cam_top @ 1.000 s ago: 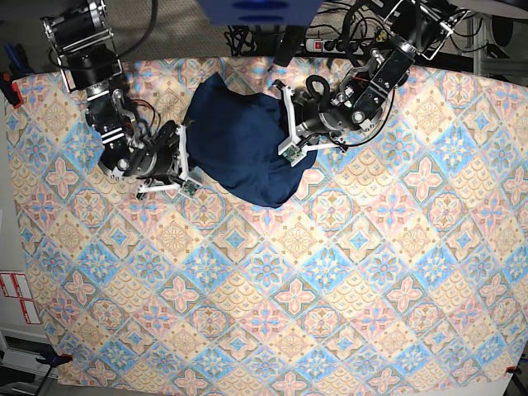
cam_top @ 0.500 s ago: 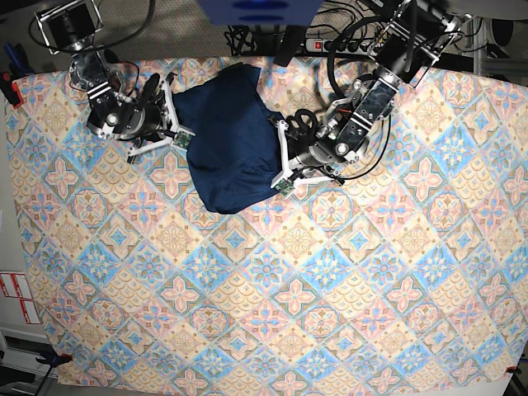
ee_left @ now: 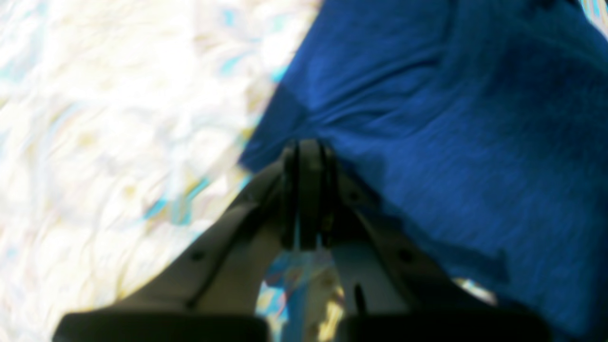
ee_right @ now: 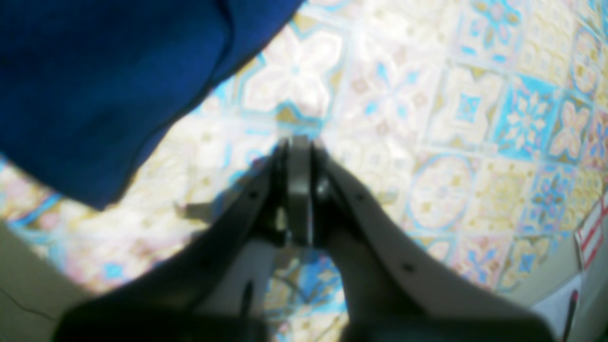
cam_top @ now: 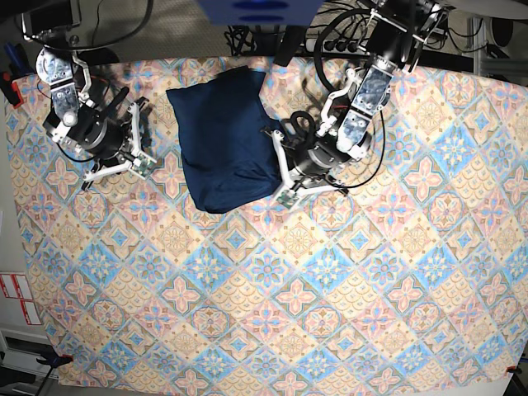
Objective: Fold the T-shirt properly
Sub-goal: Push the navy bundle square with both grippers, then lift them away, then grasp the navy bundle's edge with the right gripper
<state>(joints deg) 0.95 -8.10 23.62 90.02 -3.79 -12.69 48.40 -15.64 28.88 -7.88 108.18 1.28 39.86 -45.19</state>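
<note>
The T-shirt [cam_top: 221,136] lies as a dark navy bundle at the back middle of the patterned tablecloth [cam_top: 330,289]. My left gripper [cam_top: 277,171] is at the shirt's lower right corner. In the left wrist view the left gripper [ee_left: 308,148] is shut, its tips against the edge of the T-shirt [ee_left: 451,118]; whether any fabric is pinched I cannot tell. My right gripper [cam_top: 142,139] is off to the shirt's left. In the right wrist view the right gripper [ee_right: 299,143] is shut with nothing in it, over bare cloth, apart from the T-shirt [ee_right: 104,85].
A power strip and cables [cam_top: 330,41] lie beyond the table's back edge. A blue object [cam_top: 256,8] hangs at the top middle. Red-and-white labels [cam_top: 16,297] sit past the left edge. The tablecloth stretches wide towards the front.
The right gripper has pulled away leftward from the shirt. The left gripper has shifted left and down along with the shirt, which now lies more compact and squarer.
</note>
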